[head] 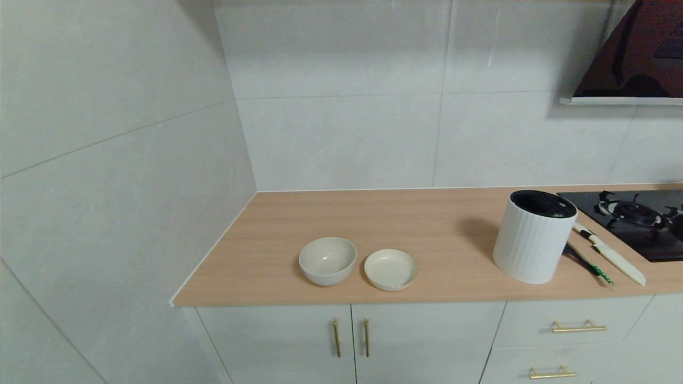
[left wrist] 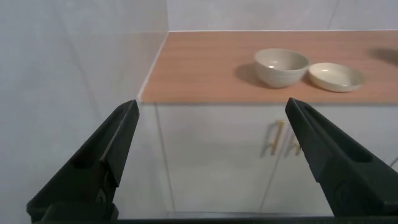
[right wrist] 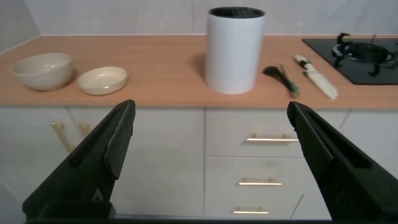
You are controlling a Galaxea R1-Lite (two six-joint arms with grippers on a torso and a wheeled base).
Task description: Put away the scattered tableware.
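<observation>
left gripper (left wrist: 211, 102) spread wide, empty, facing cabinet front (left wrist: 211, 162) | right gripper (right wrist: 210, 104) likewise wide, empty | bowl (head: 327, 260) and dish (head: 390, 269) lower-centre of head view, on counter (head: 427, 224)

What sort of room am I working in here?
Most likely a home kitchen: a wooden counter over white cupboards, a gas hob at its right end, and a range hood above that.

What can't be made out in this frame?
White holder: head view, contents hidden under its dark slotted top.
Dark utensil: head view, one end partly behind the holder.
Stove: head view, cut off by the right edge.
Cupboard doors: head view, shut, hiding the inside.
</observation>
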